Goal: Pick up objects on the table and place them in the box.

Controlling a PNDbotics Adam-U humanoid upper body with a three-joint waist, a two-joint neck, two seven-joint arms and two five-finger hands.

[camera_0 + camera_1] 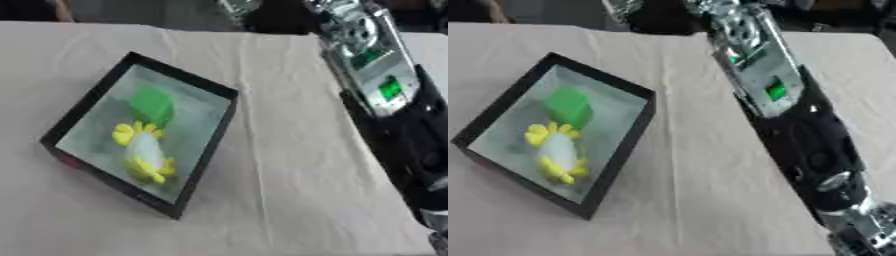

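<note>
Table [289, 200]: pale creased cloth cover; dark room beyond far edge. Box [623, 145]: black, square, pale floor, left of centre; holds green block [568, 107] and white-yellow toy [556, 152], touching. Right arm [798, 135]: silver and black, green lights, crossing right side; hand out of view, fingers cannot tell; no legible writing.

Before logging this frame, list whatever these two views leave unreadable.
- Right hand: the black and silver right arm runs off the top edge in both views, so the hand is cut off.
- Left hand: in neither view.
- White and yellow object in the black box: too blurred to identify.
- Green block: blur hides whether it touches the white and yellow object.
- Red patch on the box's outer left wall: too small to identify.
</note>
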